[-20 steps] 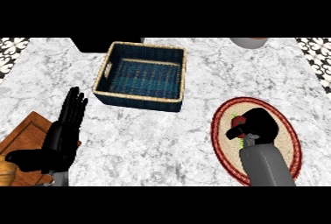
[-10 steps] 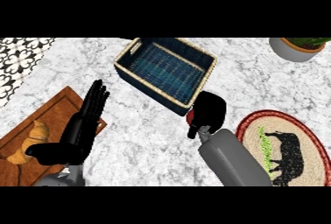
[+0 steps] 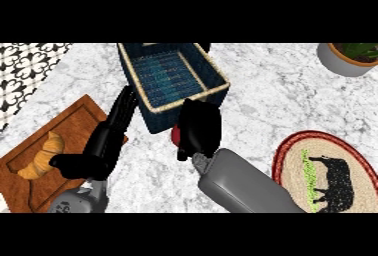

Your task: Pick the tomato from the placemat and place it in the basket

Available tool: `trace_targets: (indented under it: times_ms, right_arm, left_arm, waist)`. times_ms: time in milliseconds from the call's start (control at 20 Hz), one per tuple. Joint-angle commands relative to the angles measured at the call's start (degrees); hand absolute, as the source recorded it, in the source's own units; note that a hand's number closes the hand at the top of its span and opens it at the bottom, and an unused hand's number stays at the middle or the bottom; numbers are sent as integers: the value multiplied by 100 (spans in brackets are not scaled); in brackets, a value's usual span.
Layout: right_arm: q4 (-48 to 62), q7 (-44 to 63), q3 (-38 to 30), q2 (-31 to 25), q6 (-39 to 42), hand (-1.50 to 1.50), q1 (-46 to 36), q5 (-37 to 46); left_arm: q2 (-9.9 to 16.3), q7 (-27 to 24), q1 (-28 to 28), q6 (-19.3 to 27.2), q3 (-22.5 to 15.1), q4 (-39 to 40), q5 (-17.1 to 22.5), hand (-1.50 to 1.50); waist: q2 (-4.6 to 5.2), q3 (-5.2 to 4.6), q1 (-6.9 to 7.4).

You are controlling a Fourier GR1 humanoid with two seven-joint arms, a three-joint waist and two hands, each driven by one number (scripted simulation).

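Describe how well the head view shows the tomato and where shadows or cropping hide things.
Head view: the tomato shows only as a red sliver behind the right hand; the basket throws shade on its near wall; the plant pot is cropped at the edge.

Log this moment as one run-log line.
phase: carry | right hand: shut on small red tomato, beside dark blue woven basket | round red-rimmed placemat: no tomato on it | left hand: open, moving in toward basket
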Motion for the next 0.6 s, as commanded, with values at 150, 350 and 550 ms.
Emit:
trace_targets:
  times_ms: [150, 350, 550]
  right_arm:
    - [-399, 695, 267, 29, -1281, 150, -1212, -165]
    - [-572, 1083, 327, 28, -1517, 150, -1811, -368]
    - [-383, 1414, 191, 28, -1683, 150, -2260, -588]
  left_arm:
    - [-58, 105, -163, 61, -5, 135, -51, 0]
    - [48, 164, -15, 4, 73, 55, 25, 0]
    - [-12, 65, 67, 116, 96, 131, -38, 0]
  waist:
    - [-54, -19, -120]
    - [-125, -38, -139]
    - [-112, -50, -267]
